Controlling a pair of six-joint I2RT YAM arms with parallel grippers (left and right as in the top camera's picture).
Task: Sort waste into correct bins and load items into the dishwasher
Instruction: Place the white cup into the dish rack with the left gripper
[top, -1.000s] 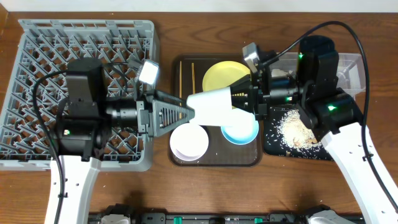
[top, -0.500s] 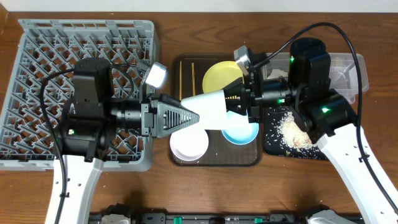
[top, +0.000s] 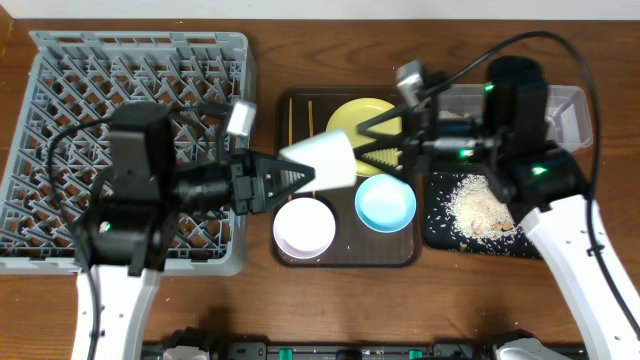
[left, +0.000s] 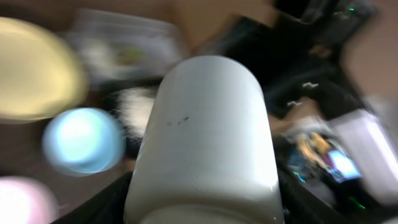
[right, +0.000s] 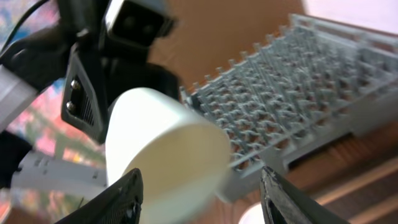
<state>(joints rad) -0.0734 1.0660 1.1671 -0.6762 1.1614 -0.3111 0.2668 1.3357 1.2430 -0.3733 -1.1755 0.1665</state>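
— What does each container hold?

— The grey dish rack (top: 140, 40) fills the left end of the table (top: 265, 60) up to the far-left corner. It shows its lattice of pegs around the left arm, which lies across it. The dark-brown serving tray (top: 345, 262) sits in the middle, toward the near edge. It holds a yellow plate (top: 350, 118) at its far side, a light-blue bowl (top: 386, 203) and a white bowl (top: 304, 227) at its near side, and two chopsticks (top: 291, 122) side by side along its left part.

— And by the right edge?

— The black tray (top: 437, 228) carries a heap of rice crumbs (top: 475, 210), with loose grains scattered round it. Behind it, toward the far-right corner, the clear tub (top: 572, 108) is mostly covered by the right arm. The left wrist view shows pale stuff and a yellow-green fleck in it, too blurred to name.

— Where is the white cup (top: 322, 163)?

— In the air over the serving tray, lying on its side, between plate and white bowl as seen from above. The left gripper (top: 300, 178) is clamped on it, a finger at each side. The right gripper (top: 365, 150) has its fingers spread wide at the cup's other end; whether they touch it I cannot tell.

— How does it look?

— Plain matte white, slightly tapered, with a couple of tiny dark specks on its wall.
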